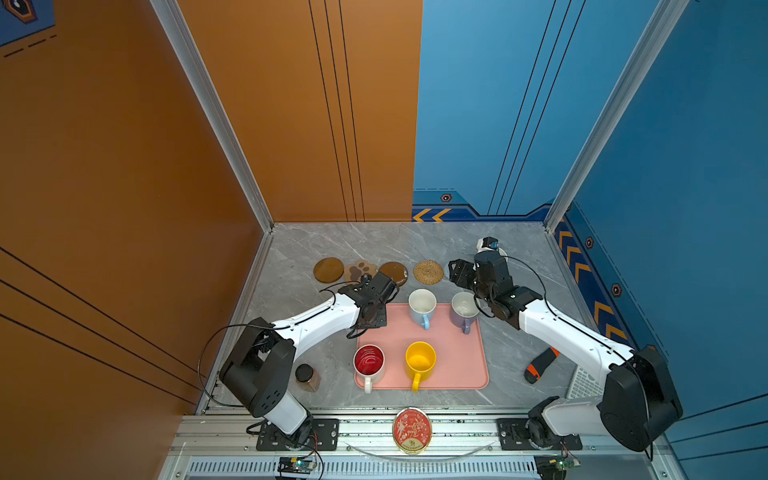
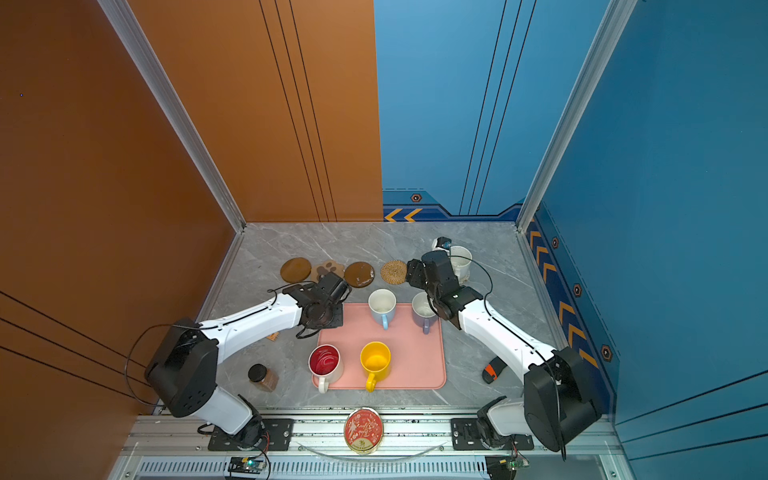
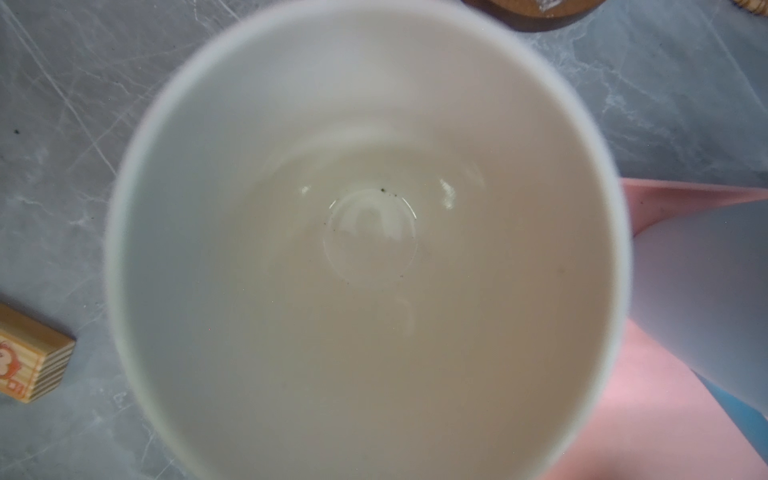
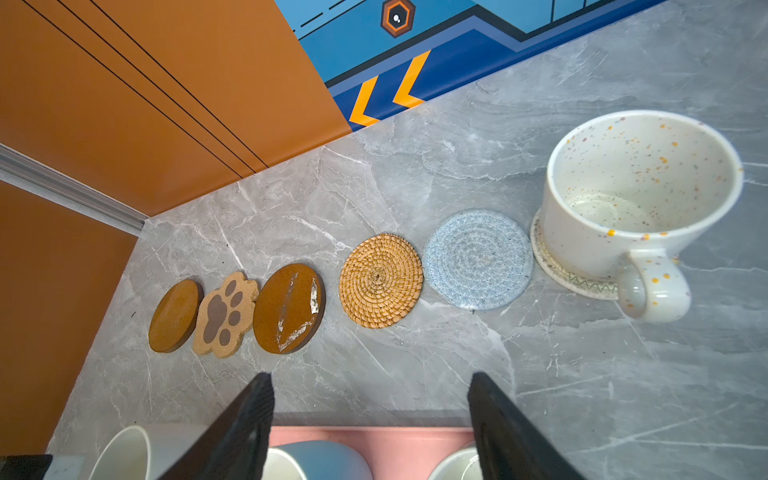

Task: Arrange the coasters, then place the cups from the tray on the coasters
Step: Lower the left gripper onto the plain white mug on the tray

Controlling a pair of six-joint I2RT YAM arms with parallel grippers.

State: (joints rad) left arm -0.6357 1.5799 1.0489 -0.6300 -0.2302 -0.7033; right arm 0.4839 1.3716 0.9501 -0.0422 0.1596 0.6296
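My left claw (image 1: 371, 316) hung over the far left corner of the pink tray (image 1: 457, 368), its camera looking straight down into the white mug (image 3: 365, 249). Its fingers were out of sight, so I could not tell whether they pinched anything. My right claw (image 4: 370, 380) was spread wide and empty above the table, facing the row of coasters beyond the tray: brown disc (image 4: 174, 316), paw print (image 4: 226, 313), scuffed brown disc (image 4: 289, 308), rattan round (image 4: 380, 280), blue-grey round (image 4: 478, 259), and cream round (image 4: 573, 282) under the speckled mug (image 4: 636, 199). The light blue mug (image 1: 422, 307) and lavender mug (image 1: 464, 309) stood at the tray's far edge, the red-lined mug (image 1: 368, 361) and yellow mug (image 1: 420, 360) at its near edge.
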